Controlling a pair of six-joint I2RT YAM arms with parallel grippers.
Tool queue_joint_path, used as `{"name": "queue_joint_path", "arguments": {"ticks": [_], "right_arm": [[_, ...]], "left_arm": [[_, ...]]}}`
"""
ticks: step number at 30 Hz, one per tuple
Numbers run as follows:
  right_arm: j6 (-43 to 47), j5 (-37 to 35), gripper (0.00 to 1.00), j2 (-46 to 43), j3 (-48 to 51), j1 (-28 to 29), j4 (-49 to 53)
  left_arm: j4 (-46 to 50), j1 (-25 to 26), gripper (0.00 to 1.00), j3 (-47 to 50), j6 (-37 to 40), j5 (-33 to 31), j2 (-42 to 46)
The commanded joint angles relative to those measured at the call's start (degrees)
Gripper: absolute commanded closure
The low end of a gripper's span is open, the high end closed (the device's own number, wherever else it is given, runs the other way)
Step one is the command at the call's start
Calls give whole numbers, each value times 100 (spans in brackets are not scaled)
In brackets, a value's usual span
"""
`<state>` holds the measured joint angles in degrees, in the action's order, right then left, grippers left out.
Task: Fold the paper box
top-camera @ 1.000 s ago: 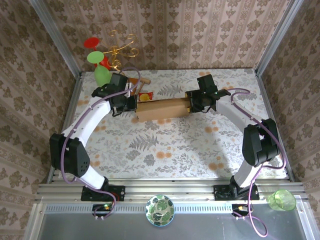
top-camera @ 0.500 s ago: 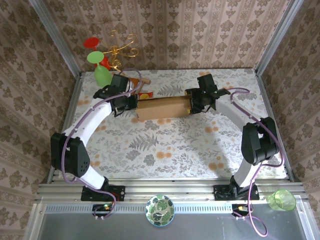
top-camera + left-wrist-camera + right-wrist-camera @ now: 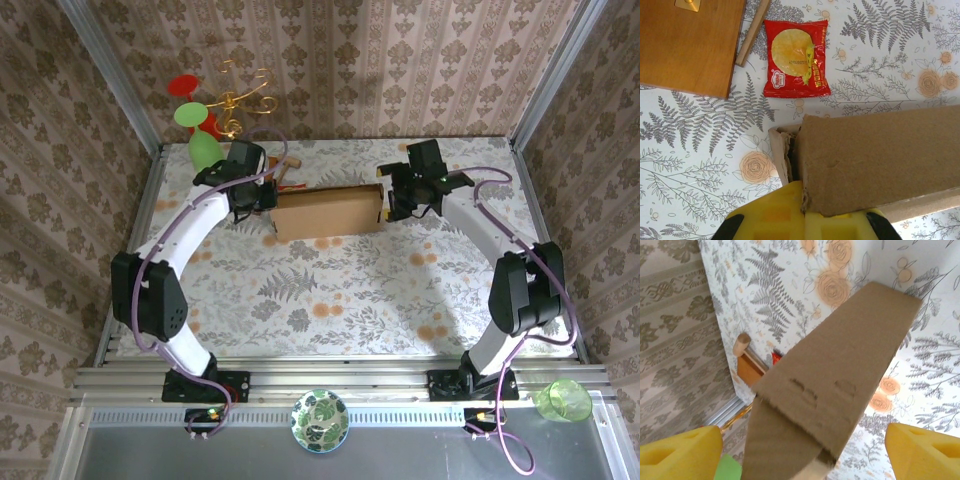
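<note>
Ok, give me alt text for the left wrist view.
A brown paper box lies on a floral tablecloth, the yellow left end effector closed on its corner. Beyond sit a red snack packet and a wooden board.

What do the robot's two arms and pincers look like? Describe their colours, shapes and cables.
The left arm and right arm each have smooth white curved links joined by bulky black joint housings. A thin purple cable loops loosely along each arm. The left pincer and right pincer have black bodies; the wrist cameras show bright yellow finger pads.
</note>
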<state>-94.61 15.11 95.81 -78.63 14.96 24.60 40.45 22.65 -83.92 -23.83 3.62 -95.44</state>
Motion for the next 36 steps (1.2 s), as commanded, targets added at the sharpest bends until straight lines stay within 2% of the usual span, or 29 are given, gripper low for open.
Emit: {"name": "queue_joint_path", "arguments": {"ticks": [1, 7, 16, 18, 21, 28, 31, 36], "right_arm": [[48, 62, 15, -205, -63, 100, -76], [-4, 73, 20, -56, -110, 298, -151], [117, -6, 36, 245, -65, 368, -78], [127, -21, 39, 300, -31, 367, -90], [161, -49, 42, 395, -16, 363, -61], [223, -87, 45, 526, -25, 336, 76], [229, -71, 45, 578, -13, 328, 72], [227, -66, 46, 612, -38, 319, 89]], "left_arm": [[894, 127, 100, 149, -13, 36, -401], [901, 143, 100, 66, -24, 14, -464], [939, 134, 99, -48, -33, 62, -385], [959, 103, 94, -84, -91, 171, -326], [983, 31, 80, -138, -234, 373, -216], [750, -185, 56, -153, -712, 1253, 260], [643, -334, 52, -120, -1014, 1595, 457], [471, -625, 48, -25, -1277, 1747, 568]]}}
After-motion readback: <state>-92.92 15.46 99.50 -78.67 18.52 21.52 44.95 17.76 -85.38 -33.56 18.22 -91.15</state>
